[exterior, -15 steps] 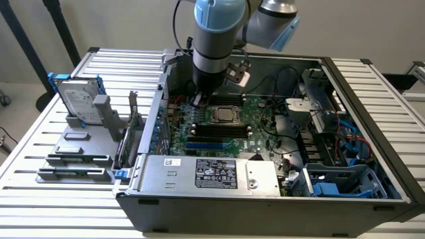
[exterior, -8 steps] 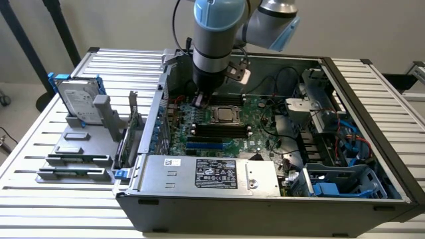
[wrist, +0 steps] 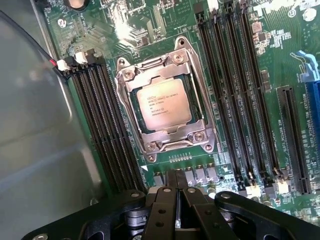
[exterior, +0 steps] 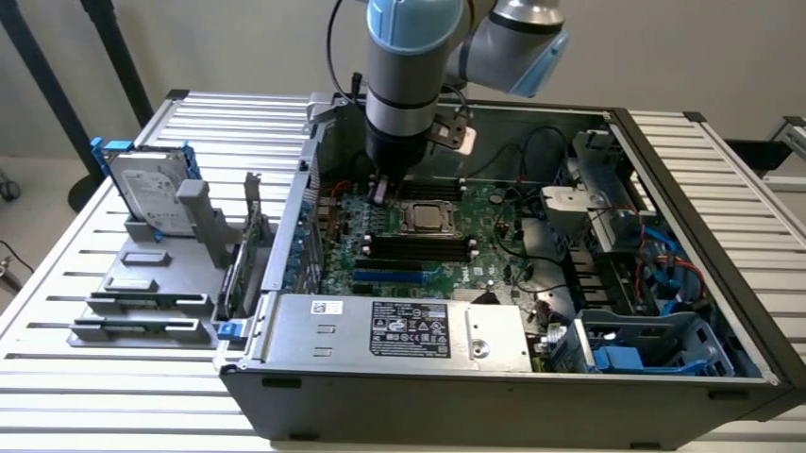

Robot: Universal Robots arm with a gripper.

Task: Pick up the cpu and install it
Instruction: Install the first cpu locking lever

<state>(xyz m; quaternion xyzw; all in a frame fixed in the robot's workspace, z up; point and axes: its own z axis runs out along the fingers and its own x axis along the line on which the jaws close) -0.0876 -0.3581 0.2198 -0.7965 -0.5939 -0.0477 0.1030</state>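
Open computer case [exterior: 705, 311] lies on the slatted counter [exterior: 75, 283], motherboard [exterior: 492, 236] exposed. The cpu [wrist: 164, 103] sits flat in its socket [wrist: 197, 136], inside the silver metal frame, memory slots [wrist: 107, 125] running along both sides. The tool [wrist: 177, 192] hangs over the board just beside the socket, fingers pressed together, holding nothing, not touching the chip. In the exterior view the arm [exterior: 410, 85] descends into the case at the far side. At the exterior view's left, a hard drive [exterior: 149, 189] in a blue frame stands upright on a grey rack [exterior: 145, 302].
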